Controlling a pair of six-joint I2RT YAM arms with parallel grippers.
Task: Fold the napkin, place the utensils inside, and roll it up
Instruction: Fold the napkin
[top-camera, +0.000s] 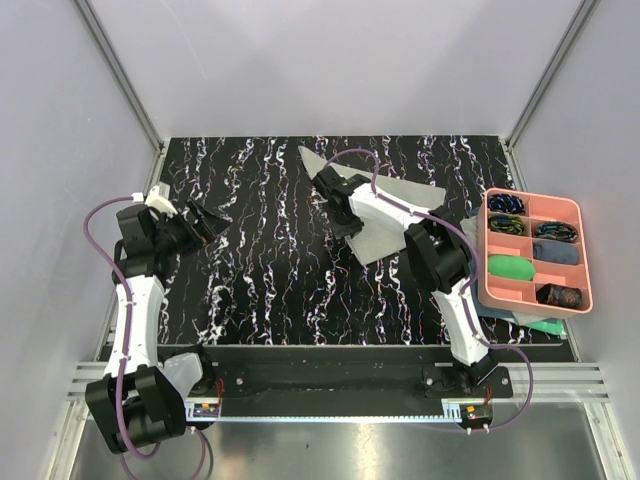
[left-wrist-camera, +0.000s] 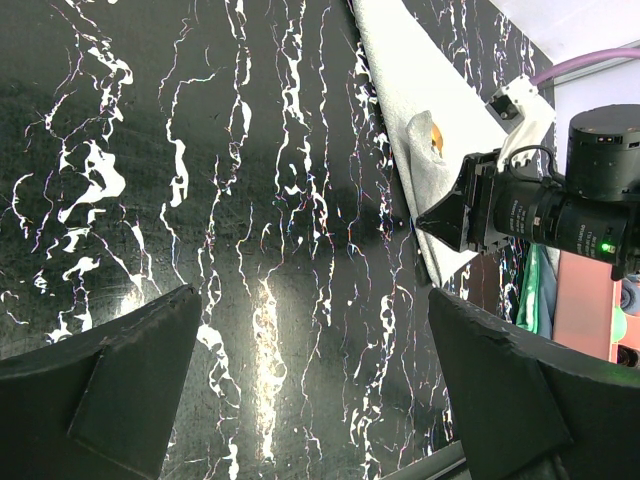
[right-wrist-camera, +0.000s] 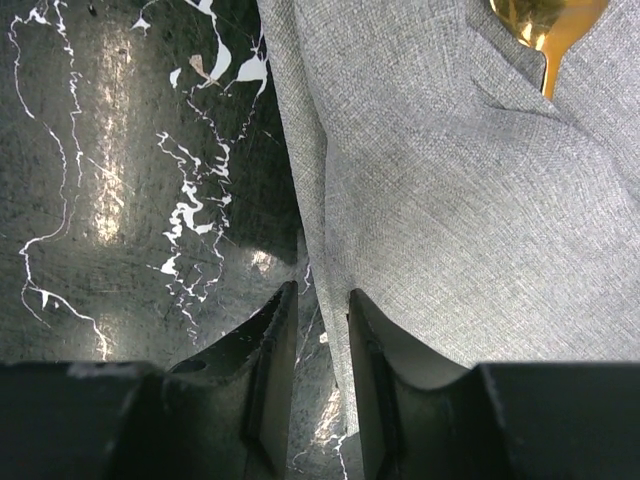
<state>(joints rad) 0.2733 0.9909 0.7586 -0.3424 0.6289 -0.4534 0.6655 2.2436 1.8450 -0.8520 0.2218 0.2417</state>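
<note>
While napkin (top-camera: 376, 240) lies folded, spoon (right-wrist-camera: 545, 25) tucked inside, rolling not yet done; right claw (right-wrist-camera: 322, 292) narrow astride napkin edge, grip unclear; left claw (left-wrist-camera: 312, 300) wide, empty.

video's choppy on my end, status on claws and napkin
Left claw open, empty, over table. Right claw jaws narrow at napkin edge, grip unconfirmed. Gold spoon poking from napkin fold. Nothing in the way.

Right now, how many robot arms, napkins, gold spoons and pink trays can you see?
robot arms: 2, the left arm and the right arm
grey napkin: 1
gold spoon: 1, only partly showing
pink tray: 1
total: 5
</note>
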